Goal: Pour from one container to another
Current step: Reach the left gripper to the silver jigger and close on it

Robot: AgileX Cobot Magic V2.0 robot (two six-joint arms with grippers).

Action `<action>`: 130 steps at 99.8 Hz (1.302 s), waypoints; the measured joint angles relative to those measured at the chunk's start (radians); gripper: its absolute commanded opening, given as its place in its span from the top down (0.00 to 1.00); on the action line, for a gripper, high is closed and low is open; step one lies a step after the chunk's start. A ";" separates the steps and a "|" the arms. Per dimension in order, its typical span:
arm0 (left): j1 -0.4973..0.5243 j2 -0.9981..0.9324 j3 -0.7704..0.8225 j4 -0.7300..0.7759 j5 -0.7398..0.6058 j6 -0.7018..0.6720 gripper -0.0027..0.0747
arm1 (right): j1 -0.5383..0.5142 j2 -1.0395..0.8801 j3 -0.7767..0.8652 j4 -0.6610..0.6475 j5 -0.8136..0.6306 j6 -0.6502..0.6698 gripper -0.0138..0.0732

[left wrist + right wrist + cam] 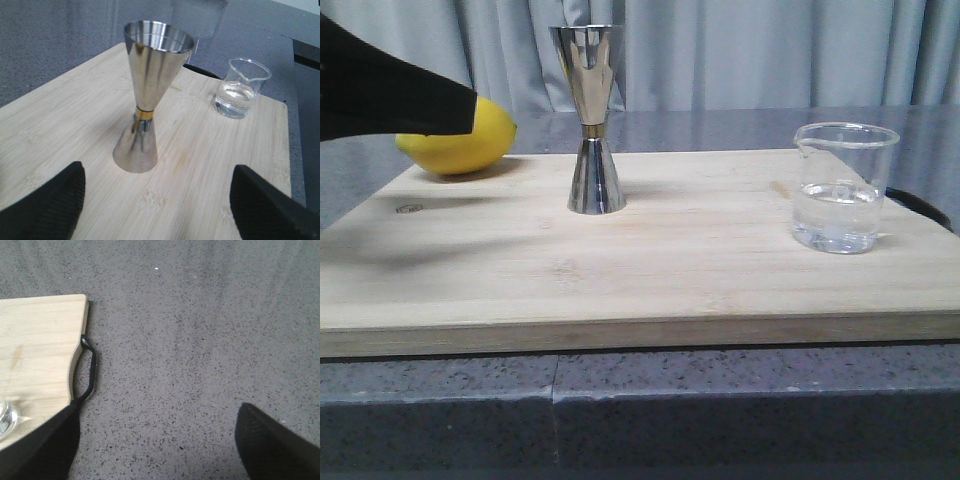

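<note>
The beaker (845, 187) is seen standing upright at the right end of the board (620, 270), holding a shallow pool of clear liquid, with its pouring lip turned toward the jigger (592, 120). The jigger stands upright near the middle of the board, its long axis vertical and the wide cone uppermost, well apart from the beaker. A lemon (465, 140) lies at the far left corner.

The left gripper (157, 200) is held wide apart and empty, and the jigger is framed squarely between its fingers (47, 205), just ahead of them and not touched. The beaker is seen beyond the jigger and off to the side in the left wrist view, so it is judged to be farther from this arm.

The right gripper (157, 440) is likewise spread wide with nothing held. It hangs over the bare counter (200, 340) beside the board's right edge and its black handle (90, 370); only a sliver of the beaker's base (6, 421) is caught by one finger, so the beaker lies to the side of the fingers, not between them.

The right arm is judged the nearer to the beaker, and a sideways shift toward the board is called for before the fingers can be closed round the glass
</note>
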 measured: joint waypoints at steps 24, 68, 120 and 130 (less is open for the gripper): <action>-0.081 0.085 -0.007 -0.114 0.006 0.130 0.25 | 0.000 0.000 0.000 0.000 0.000 0.000 0.20; -0.195 0.267 -0.201 -0.134 0.006 0.173 0.25 | 0.000 0.000 0.000 0.000 0.000 0.000 0.20; -0.251 0.344 -0.295 -0.134 0.010 0.175 0.59 | 0.000 0.000 0.000 0.000 0.000 0.000 0.20; -0.251 0.344 -0.295 -0.134 0.010 0.175 0.65 | 0.000 0.000 0.000 0.000 0.000 0.000 0.20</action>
